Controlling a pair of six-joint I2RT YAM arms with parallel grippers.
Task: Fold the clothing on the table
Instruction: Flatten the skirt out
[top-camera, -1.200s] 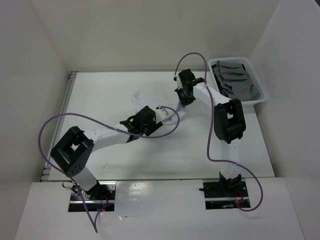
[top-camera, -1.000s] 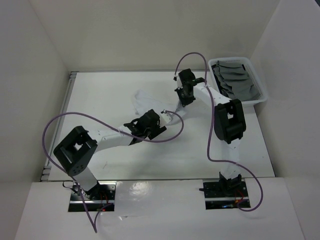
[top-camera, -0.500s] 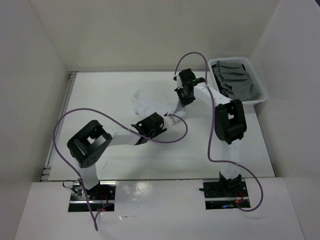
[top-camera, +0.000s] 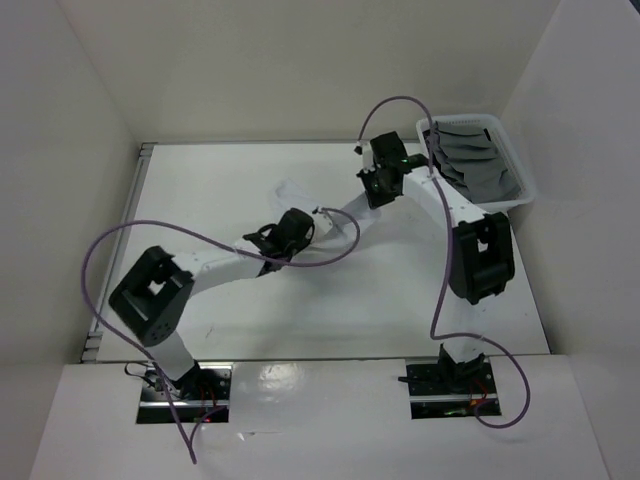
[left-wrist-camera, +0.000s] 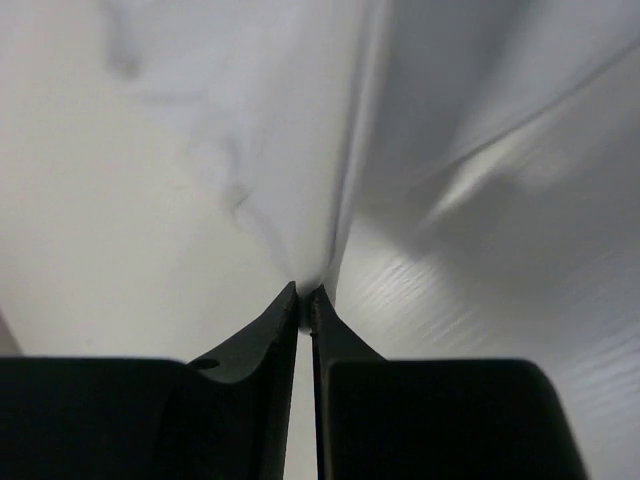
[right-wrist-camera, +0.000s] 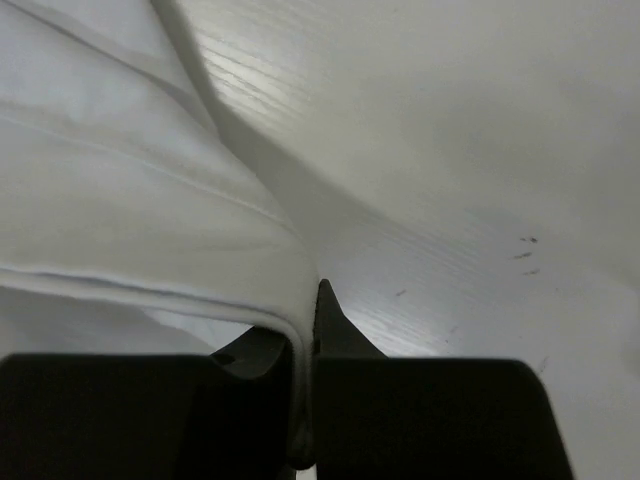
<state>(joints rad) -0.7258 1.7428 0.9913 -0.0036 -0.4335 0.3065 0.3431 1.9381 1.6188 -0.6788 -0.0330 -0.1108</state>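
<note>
The clothing (top-camera: 300, 197) is a white garment lying crumpled on the white table (top-camera: 210, 180), between the two grippers. My left gripper (top-camera: 298, 224) is at its near edge, shut on a pinch of the fabric (left-wrist-camera: 300, 150), which rises in a ridge from the left gripper's tips (left-wrist-camera: 306, 295). My right gripper (top-camera: 373, 194) is at the garment's right end. In the right wrist view the right gripper (right-wrist-camera: 306, 300) is shut on a hemmed edge of the cloth (right-wrist-camera: 130, 200), which wraps over one finger.
A white basket (top-camera: 524, 178) holding grey clothes stands at the table's back right corner. A metal rail (top-camera: 138, 200) runs along the table's left edge. White walls enclose the table on three sides. Purple cables loop off both arms.
The left gripper has closed on the cloth and drawn back a little to the left. The right arm has swung its elbow to the right, its gripper still shut on the hem.
</note>
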